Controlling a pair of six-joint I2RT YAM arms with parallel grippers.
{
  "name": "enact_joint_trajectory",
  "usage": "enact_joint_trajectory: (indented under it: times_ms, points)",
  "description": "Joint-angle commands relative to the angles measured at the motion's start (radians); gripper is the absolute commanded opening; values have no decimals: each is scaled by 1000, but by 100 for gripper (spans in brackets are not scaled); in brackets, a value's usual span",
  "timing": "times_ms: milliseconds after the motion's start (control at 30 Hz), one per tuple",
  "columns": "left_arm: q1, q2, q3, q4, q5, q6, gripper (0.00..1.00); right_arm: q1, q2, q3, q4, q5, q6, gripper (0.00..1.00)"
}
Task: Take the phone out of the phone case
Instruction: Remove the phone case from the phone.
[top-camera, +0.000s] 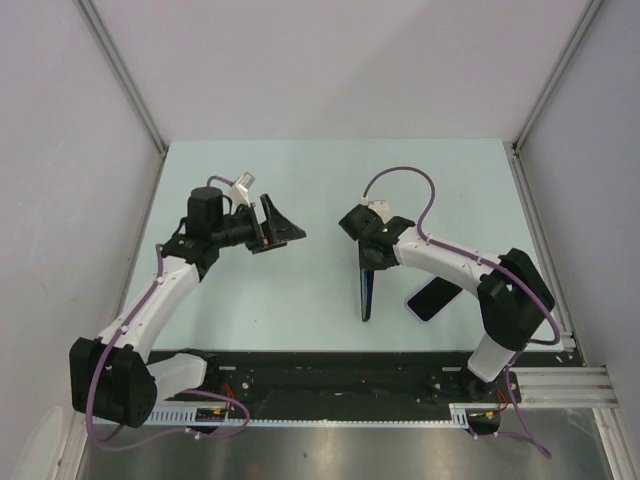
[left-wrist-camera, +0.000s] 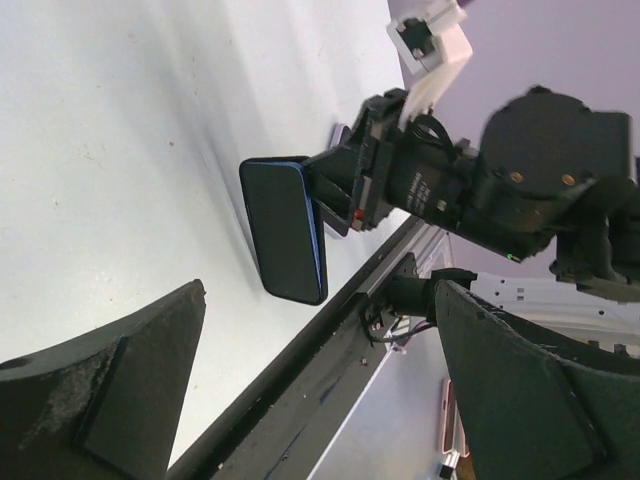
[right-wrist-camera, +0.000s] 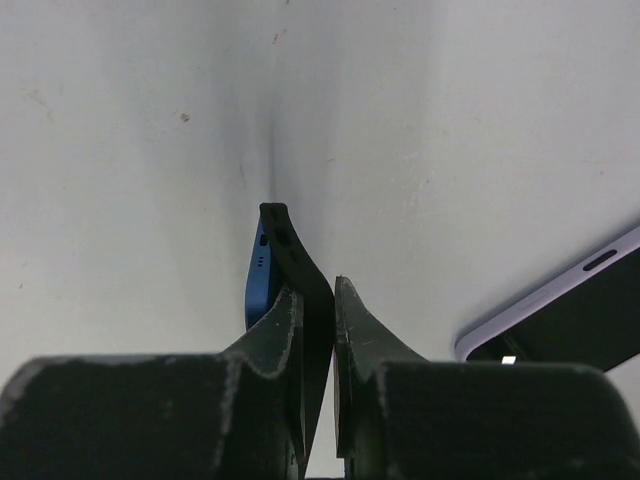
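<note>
A blue phone (top-camera: 366, 295) in a black case stands on its edge on the pale table, right of centre. My right gripper (top-camera: 367, 268) comes down on it from above. In the right wrist view the right gripper (right-wrist-camera: 320, 300) is shut on the black case's wall (right-wrist-camera: 290, 250), which bows away from the blue phone body (right-wrist-camera: 256, 285) outside the left finger. My left gripper (top-camera: 283, 228) is open and empty, well to the left of the phone. The left wrist view shows the left gripper (left-wrist-camera: 322, 300) spread wide, facing the phone's dark face (left-wrist-camera: 283, 228).
A second phone with a lilac rim (top-camera: 432, 298) lies flat just right of the standing phone; it also shows in the right wrist view (right-wrist-camera: 570, 320). The black rail (top-camera: 330, 370) runs along the near table edge. Grey walls enclose the table.
</note>
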Motion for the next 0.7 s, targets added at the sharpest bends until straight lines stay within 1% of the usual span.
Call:
enact_joint_trajectory:
  times_ms: [0, 67, 100, 133, 167, 333, 467, 667]
  points:
    - [5, -45, -23, -10, -10, 37, 100, 26, 62, 43, -36, 55, 51, 9]
    - [5, -48, -35, -11, -7, 40, 100, 44, 96, 37, -42, 50, 69, 17]
    - [5, -50, -38, -11, -2, 40, 100, 49, 107, 34, -41, 42, 77, 25]
    - [5, -51, -40, -13, 4, 43, 100, 56, 113, 28, -39, 33, 82, 29]
    - [5, -53, -41, -16, 7, 46, 100, 61, 117, 11, -35, 27, 86, 31]
    - [5, -68, -50, -28, 1, 59, 100, 73, 136, -61, 10, -28, 131, 31]
    - [5, -67, -61, -23, 7, 54, 100, 76, 142, -112, 33, -54, 146, 23]
    - [2, -68, -87, 6, 12, 30, 100, 76, 153, -149, 28, -63, 145, 23]
